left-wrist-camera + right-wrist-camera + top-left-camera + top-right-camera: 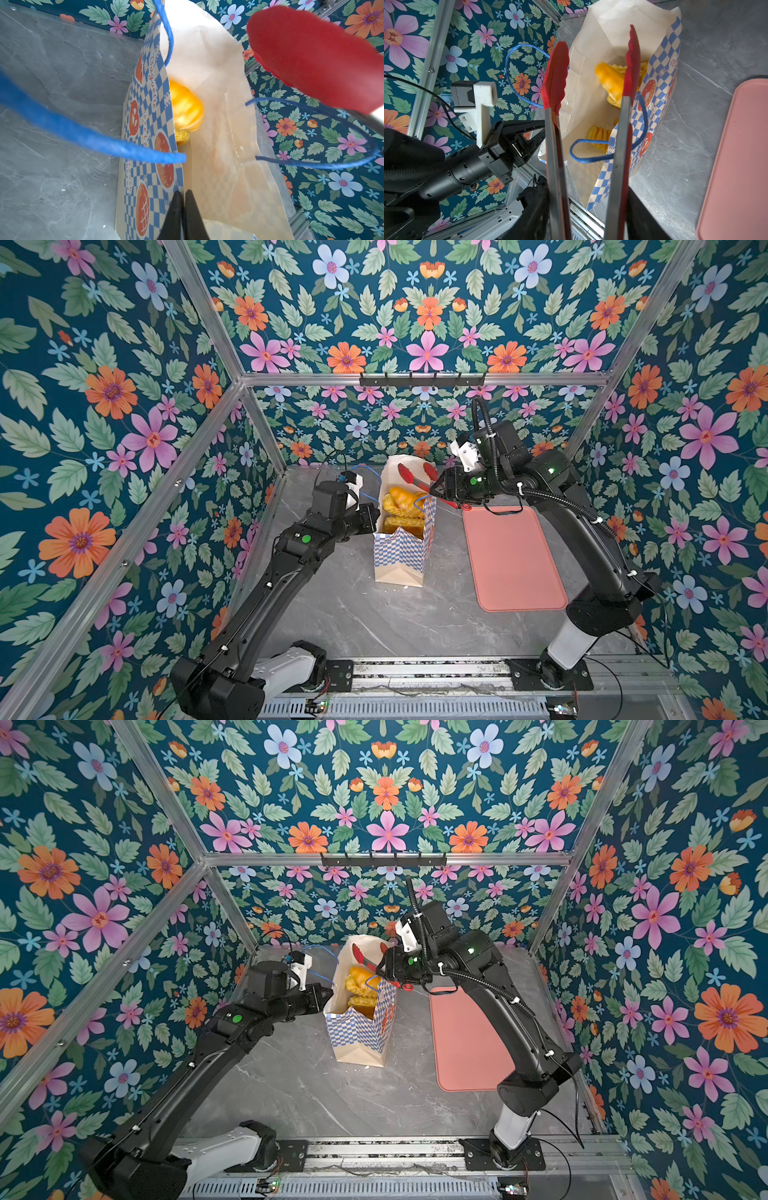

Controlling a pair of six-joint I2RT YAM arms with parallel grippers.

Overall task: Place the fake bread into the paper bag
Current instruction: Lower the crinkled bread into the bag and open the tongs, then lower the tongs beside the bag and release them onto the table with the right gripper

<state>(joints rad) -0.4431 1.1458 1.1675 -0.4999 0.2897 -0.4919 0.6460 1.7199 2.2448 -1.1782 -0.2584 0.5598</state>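
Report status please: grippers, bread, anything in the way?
Left gripper shut on bag rim. Right gripper holds tongs, spread over bag mouth. Bread inside bag, top piece blurred. Blue handle droops across mouth.

My rig stands in a lab test cell. Aluminium frame bars (291, 379) hold printed floral panels (428, 302) as walls. The left arm (257, 585) and right arm (582, 539) are bolted to a slotted rail (428, 670) fronting a grey marble-look tabletop (353, 626), with a bare circuit board (316, 704) and a cable hose (561, 502).

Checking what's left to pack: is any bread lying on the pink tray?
No, in both top views the pink tray shows only its bare surface, and the fake bread sits inside the paper bag.
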